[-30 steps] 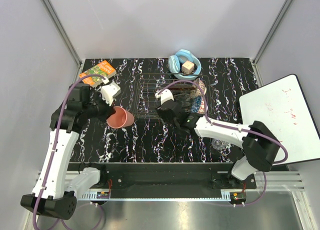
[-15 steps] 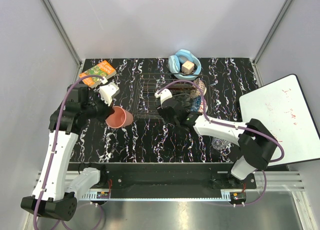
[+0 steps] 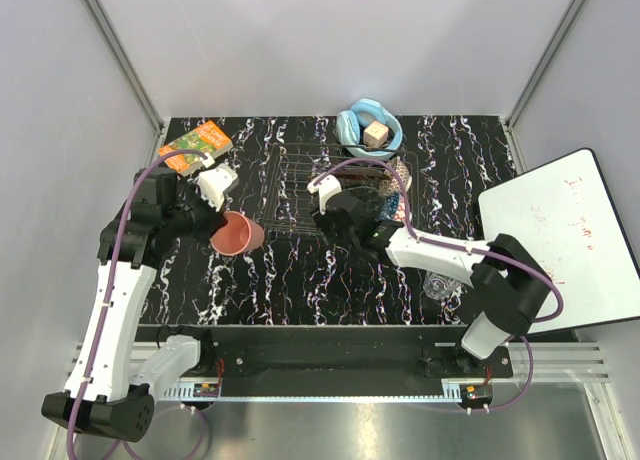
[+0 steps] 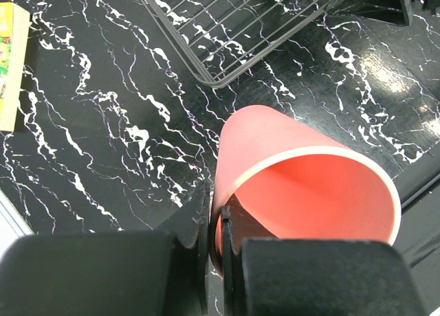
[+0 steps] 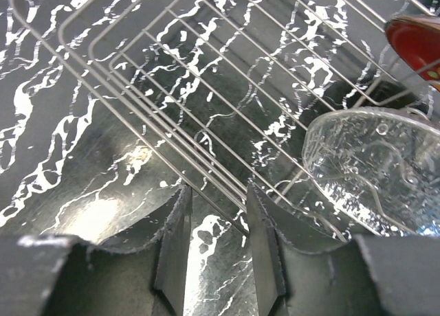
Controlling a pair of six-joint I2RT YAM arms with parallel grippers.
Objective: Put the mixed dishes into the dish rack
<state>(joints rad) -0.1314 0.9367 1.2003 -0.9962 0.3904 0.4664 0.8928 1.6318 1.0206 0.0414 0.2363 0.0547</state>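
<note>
Dish rack (image 5: 180,82): glass bowl (image 5: 375,172) inside | left gripper (image 4: 214,209) clamped on pink cup (image 4: 302,185) | right gripper (image 5: 218,199) fingers apart

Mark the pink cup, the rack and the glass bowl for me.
pink cup (image 4: 275,134), left wrist view, on its outer wall.
rack (image 3: 295,185), top external view, on the left part of its grid.
glass bowl (image 5: 371,172), right wrist view, on its middle.

A robotics lab test cell is shown. The black marbled tabletop (image 3: 300,280) is boxed in by plain grey panels (image 3: 330,40) held in aluminium posts (image 3: 120,55). The left arm (image 3: 110,310) and right arm (image 3: 440,255), trailed by purple cables, are bolted to a metal rail (image 3: 330,392) at 6 o'clock. A whiteboard (image 3: 560,235) is propped at 3 o'clock. Kitchenware, such as a dish rack (image 3: 295,190) and a pink plastic cup (image 3: 238,235), is set out there.
</note>
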